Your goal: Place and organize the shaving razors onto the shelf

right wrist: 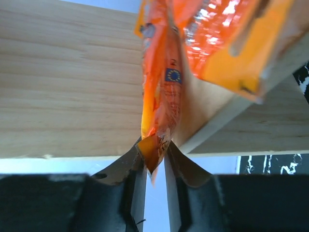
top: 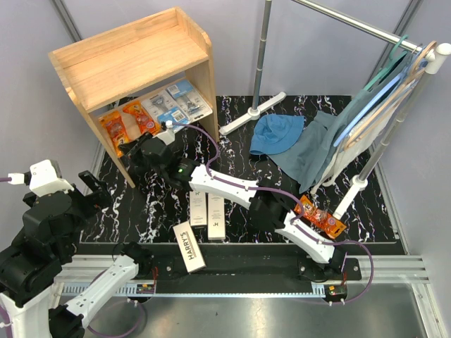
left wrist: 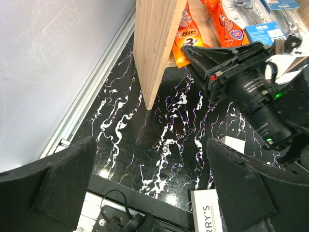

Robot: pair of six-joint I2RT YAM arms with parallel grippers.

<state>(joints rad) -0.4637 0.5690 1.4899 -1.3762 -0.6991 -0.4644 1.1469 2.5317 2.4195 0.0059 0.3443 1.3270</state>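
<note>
Black marbled worktop (top: 151, 204) is carrying the light-wood shelf (top: 134, 60), and your right hand (right wrist: 153, 162) is reaching into its lower level. Its fingers are standing nearly together, pinching the bottom edge of a shiny orange pack (right wrist: 159, 96) that is showing edge-on against the wood. Your left hand (left wrist: 154, 186) is hovering spread wide beside the shelf's side panel, holding nothing. Blue blister packs (top: 176, 102) are lying on the lower level. Three Harry's boxes (top: 189, 248) and a second orange pack (top: 320, 217) are lying on the worktop.

Harry's box (left wrist: 205, 212) cut off at btm edge, orange pack (right wrist: 159, 96) top out of frame
</note>
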